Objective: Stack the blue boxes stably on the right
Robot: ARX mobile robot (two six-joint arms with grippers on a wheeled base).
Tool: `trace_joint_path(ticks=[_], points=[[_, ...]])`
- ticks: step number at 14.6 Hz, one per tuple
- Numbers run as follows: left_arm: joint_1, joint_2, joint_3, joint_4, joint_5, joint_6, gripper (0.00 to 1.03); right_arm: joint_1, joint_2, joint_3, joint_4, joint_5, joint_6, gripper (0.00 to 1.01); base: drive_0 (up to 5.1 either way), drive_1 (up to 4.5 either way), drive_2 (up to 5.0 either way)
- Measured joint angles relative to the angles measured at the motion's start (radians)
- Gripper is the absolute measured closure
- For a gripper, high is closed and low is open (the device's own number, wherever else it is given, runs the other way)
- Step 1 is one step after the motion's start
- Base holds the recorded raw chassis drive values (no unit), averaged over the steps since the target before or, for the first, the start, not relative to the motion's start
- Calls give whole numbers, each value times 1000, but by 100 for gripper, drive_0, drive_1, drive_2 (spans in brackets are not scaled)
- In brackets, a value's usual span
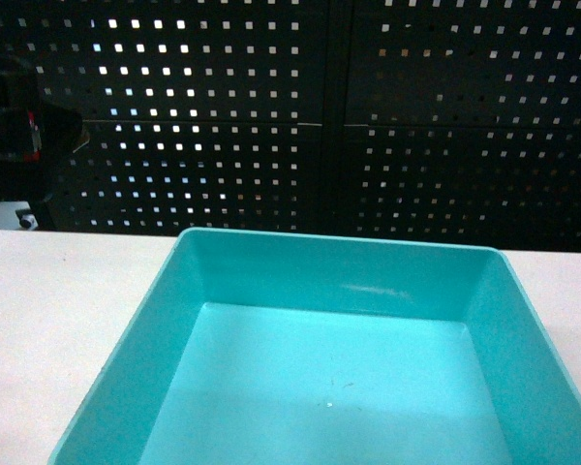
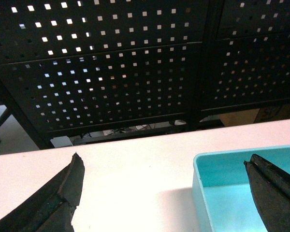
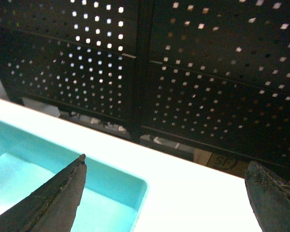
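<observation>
Above the table (image 1: 39, 320), left gripper (image 2: 166, 179) is spread wide, held high, not yet at the tub's (image 1: 339, 368) left wall. Right gripper (image 3: 166, 176) is likewise spread, not yet at its right corner. Tub sits at table centre-right; pegboard (image 1: 368, 116) stands behind.

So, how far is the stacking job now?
Nothing looks stacked yet: only one blue box shows, empty on the white table. The left tool and right tool are open, still well above the table, gripping nothing. Lifting and stacking are left.
</observation>
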Motion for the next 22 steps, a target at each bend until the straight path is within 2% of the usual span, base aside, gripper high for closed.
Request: trace_joint_path(ticks=[2, 3, 5, 7, 12, 16, 18, 21, 22], points=[[2, 16, 54, -148, 11, 0, 5, 59, 17, 71, -169, 12, -60, 3, 0, 0, 0], [2, 34, 66, -204, 18, -1, 5, 80, 38, 87, -233, 14, -68, 3, 0, 0, 0], [-10, 61, 75, -301, 21, -6, 5, 113, 85, 115, -276, 54, -87, 3, 0, 0, 0], [-37, 90, 78, -304, -2, -3, 5, 135, 135, 127, -270, 80, -101, 3, 0, 0, 0], [-76, 215, 77, -259, -62, 8, 5, 144, 241, 94, -198, 122, -103, 3, 0, 0, 0], [-109, 338, 108, -254, -78, -4, 5, 133, 364, 60, -147, 120, -118, 3, 0, 0, 0], [-112, 383, 119, -237, -89, -19, 5, 112, 416, 58, -118, 119, -119, 3, 0, 0, 0], [-110, 444, 121, -218, -105, -38, 5, 108, 480, 58, -104, 116, -118, 3, 0, 0, 0], [-110, 448, 120, -210, -109, -50, 5, 108, 488, 58, -96, 116, -118, 7, 0, 0, 0]])
